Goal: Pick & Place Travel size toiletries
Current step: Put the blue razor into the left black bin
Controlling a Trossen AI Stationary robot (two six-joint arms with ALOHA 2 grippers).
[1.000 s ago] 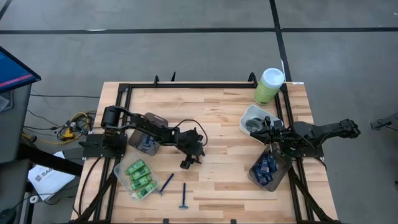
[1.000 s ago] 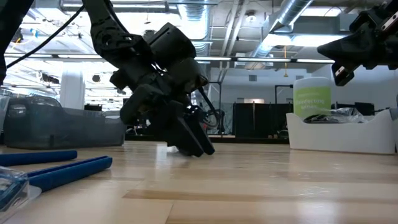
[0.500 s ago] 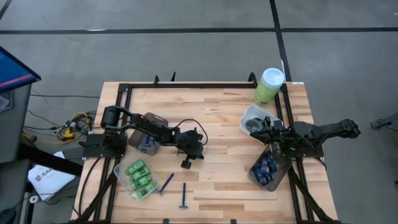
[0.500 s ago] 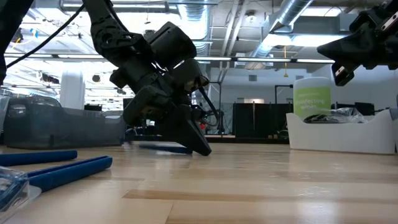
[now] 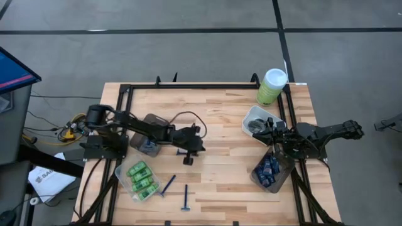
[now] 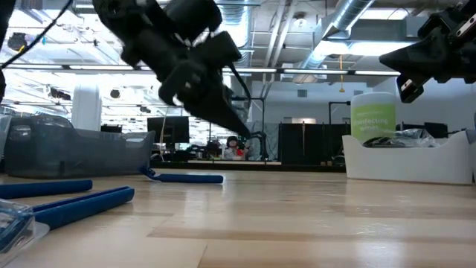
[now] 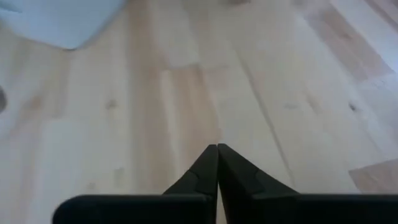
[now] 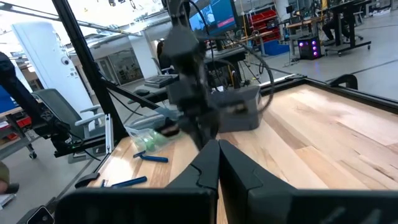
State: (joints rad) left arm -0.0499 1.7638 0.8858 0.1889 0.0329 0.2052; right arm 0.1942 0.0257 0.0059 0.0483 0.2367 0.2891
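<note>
My left gripper (image 5: 187, 161) hangs shut over the middle of the table with nothing between its fingers (image 7: 217, 149), slanting down. A blue-handled razor (image 6: 186, 178) lies flat on the wood below and to its left; in the high view my arm hides part of it. Two more razors (image 5: 168, 184) (image 5: 186, 198) lie near the front edge. Green mini bottles (image 5: 141, 177) fill a clear tub. Dark-blue tubes sit in a tub (image 5: 270, 171) at the right. My right gripper (image 5: 271, 133) waits shut above the right side, level.
A smoky tub (image 5: 151, 135) stands under my left arm and a white tub (image 5: 257, 119) under my right gripper. A tall pale-green canister (image 5: 271, 86) stands at the far right corner. A black frame (image 5: 188, 85) edges the table. Bare wood lies between the arms.
My left gripper has shut from open and then risen off the table, tipping to a flatter slant. It holds nothing. The blue razor, blurred at its fingertips half a second ago, now lies still on the wood below it.
</note>
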